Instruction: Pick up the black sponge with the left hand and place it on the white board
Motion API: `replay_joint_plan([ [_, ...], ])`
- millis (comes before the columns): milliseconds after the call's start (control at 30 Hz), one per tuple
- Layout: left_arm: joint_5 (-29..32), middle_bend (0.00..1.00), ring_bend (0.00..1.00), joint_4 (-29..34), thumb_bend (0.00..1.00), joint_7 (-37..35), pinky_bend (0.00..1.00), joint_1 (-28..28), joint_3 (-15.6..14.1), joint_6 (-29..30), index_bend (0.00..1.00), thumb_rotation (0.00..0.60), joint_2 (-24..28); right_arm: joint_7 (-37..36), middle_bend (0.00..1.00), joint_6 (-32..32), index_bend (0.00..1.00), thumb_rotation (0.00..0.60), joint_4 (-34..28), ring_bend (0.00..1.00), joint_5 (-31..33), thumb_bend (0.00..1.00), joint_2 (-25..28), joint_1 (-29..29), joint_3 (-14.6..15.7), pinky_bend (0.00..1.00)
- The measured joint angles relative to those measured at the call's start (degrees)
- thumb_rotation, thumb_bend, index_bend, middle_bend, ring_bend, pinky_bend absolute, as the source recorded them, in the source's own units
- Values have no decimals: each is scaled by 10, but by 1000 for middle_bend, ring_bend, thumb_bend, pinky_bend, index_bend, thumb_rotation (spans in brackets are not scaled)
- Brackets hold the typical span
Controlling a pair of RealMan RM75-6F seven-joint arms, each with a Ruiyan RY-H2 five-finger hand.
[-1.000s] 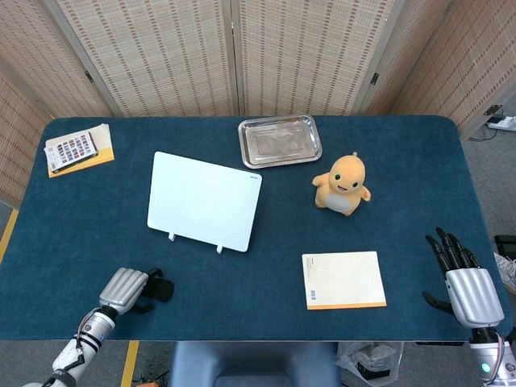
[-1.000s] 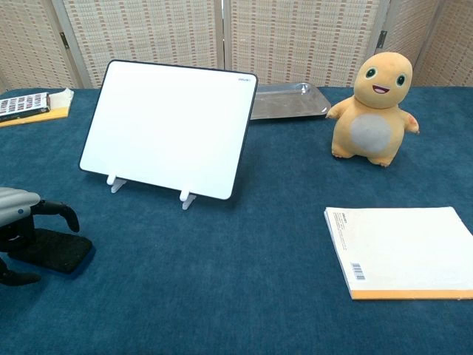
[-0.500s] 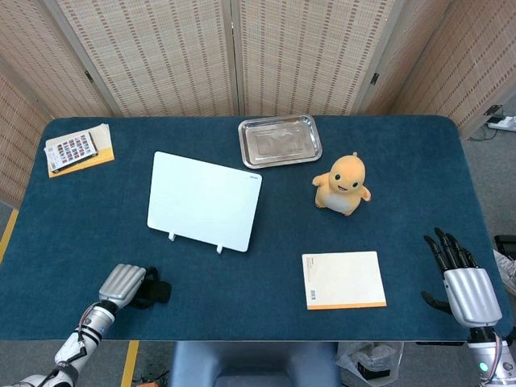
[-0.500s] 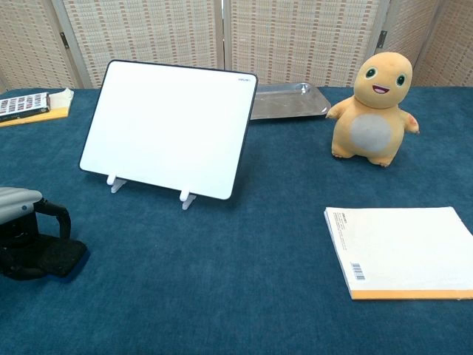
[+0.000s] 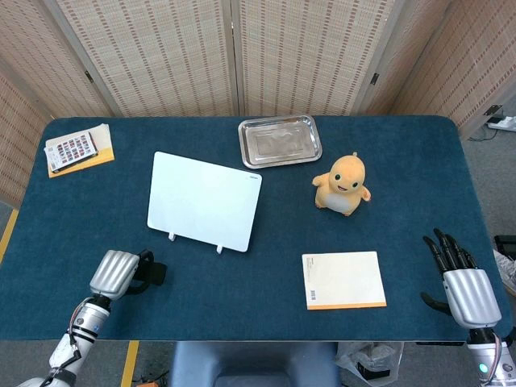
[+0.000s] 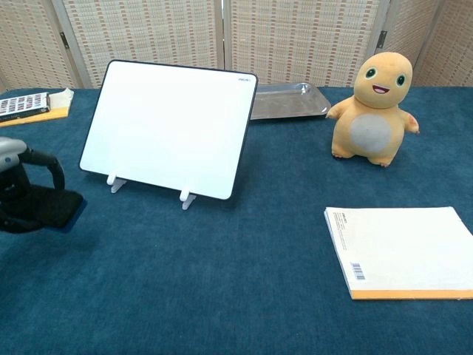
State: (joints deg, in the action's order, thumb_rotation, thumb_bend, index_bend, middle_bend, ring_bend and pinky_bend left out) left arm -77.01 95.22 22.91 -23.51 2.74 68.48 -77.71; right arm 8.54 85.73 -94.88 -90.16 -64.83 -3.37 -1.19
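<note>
**Left hand gripping black sponge above near-left table**

- Left hand [image 5: 115, 272]: curling its fingers around the black sponge [image 5: 153, 274] and holding it clear of the blue table [image 5: 266, 266], as the chest view shows, at the near-left corner.
- Black sponge: sitting in the left hand's grip, near and left of the white board [image 5: 203, 201], apart from it.
- White board: standing tilted on two small white feet at left centre.
- Right hand [image 5: 459, 282]: hovering above the table at the near-right edge, fingers spreading apart and holding nothing.
- Notebook [image 5: 343, 280]: lying flat, near right of centre.
- Plush toy [image 5: 343, 185]: sitting upright beyond the notebook.
- Metal tray [image 5: 279, 141]: lying at far centre.
- Card stack [image 5: 77, 149]: lying at the far-left corner.
</note>
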Motion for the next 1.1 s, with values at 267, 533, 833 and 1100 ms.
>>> replay_joint_plan([
  [267, -89, 1000, 1000, -83, 250, 35, 1000, 4, 28, 134, 587, 600, -92, -11, 0, 0, 0, 600, 0, 28, 4, 150, 4, 0, -2, 199],
  [533, -144, 1000, 1000, -248, 250, -7, 1000, -39, 72, 182, 586, 600, -237, -18, 0, -10, 0, 600, 1, 29, 16, 150, 9, -4, -6, 200],
  [833, -126, 1000, 1000, -326, 250, -48, 1000, -111, 130, 146, 588, 600, -303, -39, 0, -18, 0, 600, 2, 29, 27, 151, 18, -7, -11, 200],
  [1100, -103, 1000, 1000, -395, 250, -71, 1000, -147, 144, 113, 591, 600, -330, -62, 0, -15, 0, 600, 2, 29, 35, 151, 25, -5, -15, 200],
])
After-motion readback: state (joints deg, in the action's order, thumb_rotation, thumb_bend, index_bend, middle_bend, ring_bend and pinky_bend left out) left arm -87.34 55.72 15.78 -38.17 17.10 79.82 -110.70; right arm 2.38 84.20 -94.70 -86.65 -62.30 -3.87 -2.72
